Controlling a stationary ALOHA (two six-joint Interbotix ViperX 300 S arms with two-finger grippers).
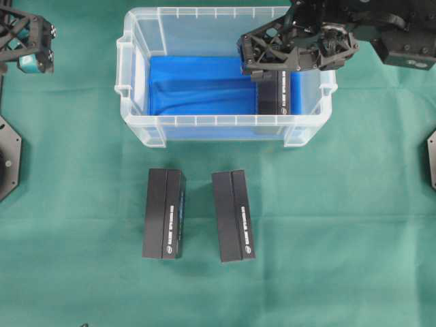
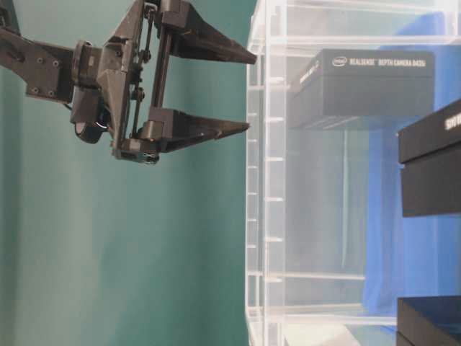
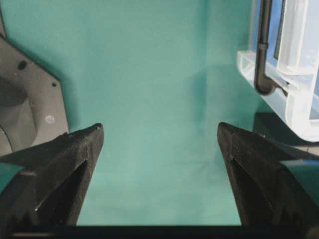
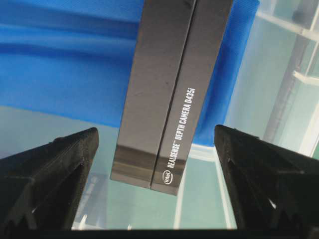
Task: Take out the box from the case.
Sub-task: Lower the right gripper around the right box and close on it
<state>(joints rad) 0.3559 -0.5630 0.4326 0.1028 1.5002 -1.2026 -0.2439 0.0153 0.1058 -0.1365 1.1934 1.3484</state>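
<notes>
The fingers (image 1: 253,58) of the right gripper (image 1: 251,63) stand spread wide and hold nothing; in the overhead view they hang over the right part of the case (image 1: 136,82), above the upper end of the black box (image 1: 274,92). This box lies on the blue cloth (image 1: 191,85) at about 3 o'clock inside the case, close to the right wall. The left gripper (image 1: 30,41) is at 10 o'clock of the picture, well apart from the case. Two other black boxes, one (image 1: 163,213) on the left and one (image 1: 234,216) on the right, lie side by side on the green tablecloth (image 1: 340,238) at 6 o'clock from the case.

In the table-level view the right gripper (image 2: 241,92) is at 10 o'clock, its two fingers far apart and empty, their tips just beside the clear wall (image 2: 263,173) of the case. Through the plastic, a box printed "RealSense Depth Camera D435i" (image 2: 367,86) is seen at 1 o'clock.

In the left wrist view both fingers (image 3: 75,159) are released over bare green cloth (image 3: 149,89); a corner of the case (image 3: 294,99) shows at 2 o'clock.

In the right wrist view the open fingers (image 4: 60,169) stand at both sides of the RealSense box (image 4: 159,99), without touching it. The box lies on the blue cloth (image 4: 60,74).
</notes>
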